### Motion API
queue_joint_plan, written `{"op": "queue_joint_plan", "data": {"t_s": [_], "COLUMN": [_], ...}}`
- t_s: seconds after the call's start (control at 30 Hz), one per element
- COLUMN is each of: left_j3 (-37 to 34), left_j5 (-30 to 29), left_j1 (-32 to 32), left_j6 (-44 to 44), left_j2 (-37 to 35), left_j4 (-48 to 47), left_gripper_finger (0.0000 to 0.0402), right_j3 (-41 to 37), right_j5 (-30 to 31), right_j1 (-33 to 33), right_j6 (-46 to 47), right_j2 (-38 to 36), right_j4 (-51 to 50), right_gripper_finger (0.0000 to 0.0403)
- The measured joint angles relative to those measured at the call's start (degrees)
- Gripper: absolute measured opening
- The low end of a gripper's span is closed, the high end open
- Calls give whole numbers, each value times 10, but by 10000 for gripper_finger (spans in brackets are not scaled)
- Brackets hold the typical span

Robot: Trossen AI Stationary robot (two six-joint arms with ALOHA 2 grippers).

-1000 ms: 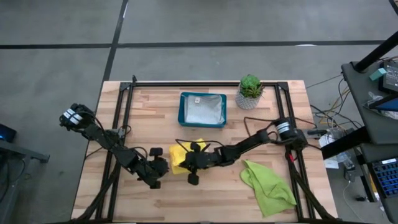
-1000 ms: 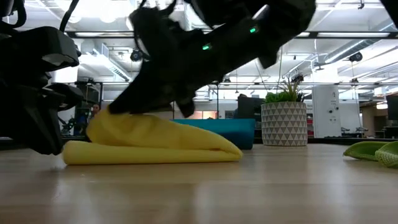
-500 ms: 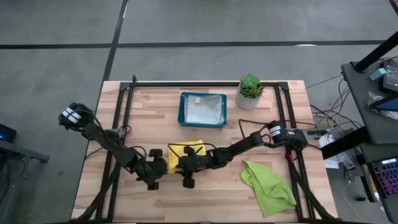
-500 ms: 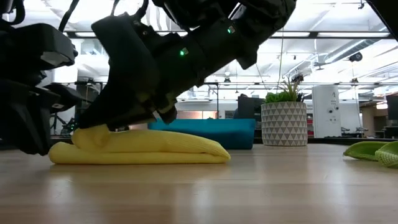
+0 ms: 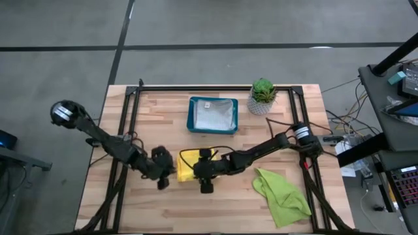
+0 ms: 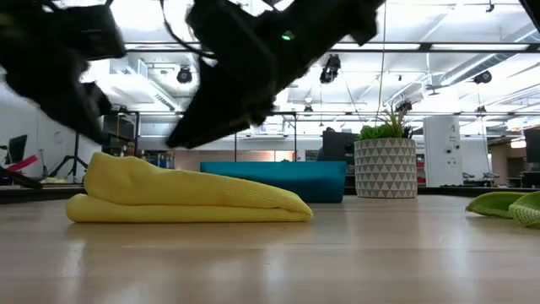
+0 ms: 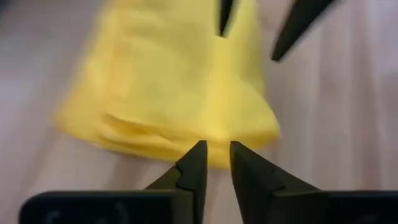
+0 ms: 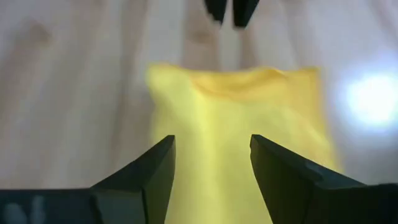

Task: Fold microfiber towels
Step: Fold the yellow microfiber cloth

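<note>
A yellow microfiber towel point(image 5: 185, 164) lies folded in layers on the wooden table point(image 5: 235, 209), its fold toward the right. My left gripper point(image 7: 216, 146) hovers just off its left end, fingers a narrow gap apart with nothing between them. My right gripper point(image 8: 211, 146) hangs open above the towel's right part, a finger over each side. Both are clear of the cloth in the low view. A lime green towel point(image 5: 282, 192) lies crumpled at the near right. A pale grey towel point(image 5: 214, 115) lies in the teal tray point(image 5: 192, 117).
A potted plant point(image 5: 262, 95) stands at the far right beside the tray. Black frame rails point(image 5: 134, 111) run along the left, right and far sides of the table. Bare wood stretches along the near edge between the yellow and green towels.
My right gripper carried the yellow towel's raised part toward the table's left, laid it flat on the lower layer, let go and rose. The towel now lies folded and still. My left gripper has risen off the table by the towel's left end.
</note>
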Motion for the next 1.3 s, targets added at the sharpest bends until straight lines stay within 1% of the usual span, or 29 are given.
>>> {"op": "queue_joint_plan", "data": {"t_s": [0.1,0.17,0.27,0.33,0.37,0.53,0.67,0.73,0.83,0.93,1.13,1.3], "left_j3": [0,0,5,22,33,98,113,119,121,120,120,120], "left_j5": [-48,-58,-37,-13,-5,4,5,7,11,15,17,7], "left_j1": [37,69,107,123,129,136,136,136,137,137,139,140], "left_j6": [-60,-93,-143,-165,-173,-186,-187,-182,-168,-164,-157,-155], "left_j2": [-15,-9,21,51,65,117,134,139,148,156,172,178], "left_j4": [-16,-23,-25,-26,-43,-155,-146,-129,-135,-134,-134,-134], "left_gripper_finger": [81,93,96,95,95,95,95,95,96,105,143,177], "right_j3": [-34,-64,-114,-149,-168,-249,-290,-300,-304,-304,-304,-304], "right_j5": [49,67,92,99,99,100,100,100,100,100,100,100], "right_j1": [1,1,-1,-3,-4,-11,-16,-19,-21,-21,-22,-23], "right_j6": [-24,-29,-28,-29,-29,-32,-33,-33,-33,-33,-29,-30], "right_j2": [-30,-58,-99,-122,-133,-179,-198,-205,-206,-202,-201,-201], "right_j4": [-13,-7,28,59,82,195,241,250,253,253,253,253], "right_gripper_finger": [199,199,199,199,199,199,199,199,199,199,199,199]}}
